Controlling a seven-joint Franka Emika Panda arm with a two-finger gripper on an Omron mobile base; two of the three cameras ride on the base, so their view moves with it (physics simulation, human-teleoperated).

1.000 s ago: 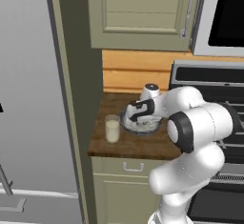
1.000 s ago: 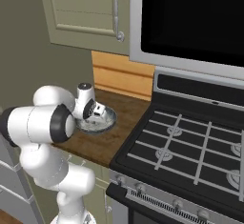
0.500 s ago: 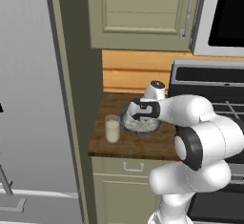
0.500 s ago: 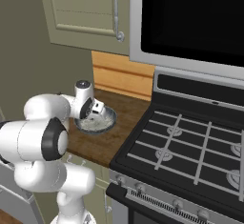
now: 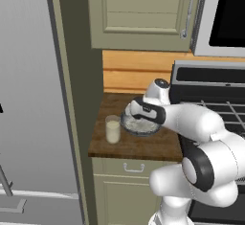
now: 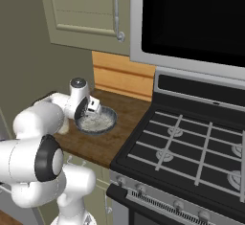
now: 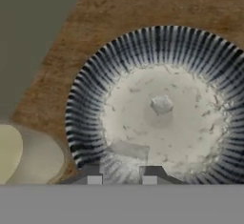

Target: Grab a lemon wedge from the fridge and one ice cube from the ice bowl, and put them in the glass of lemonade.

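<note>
1. Over the ice bowl (image 7: 157, 104) the gripper (image 7: 121, 173) is held, pointing down into it, with the arm bent forward across the wooden counter (image 5: 143, 145).
2. Its fingertips (image 7: 94, 174) are seen slightly apart around a pale translucent cube (image 7: 127, 150); whether it is touched cannot be told.
3. One more small cube (image 7: 162, 105) is seen near the bowl's middle.
4. One glass of lemonade (image 5: 113, 129) stands just beside the bowl, near the grey fridge (image 5: 28, 99).
5. One stove (image 6: 191, 147) is seen beside the counter.
</note>
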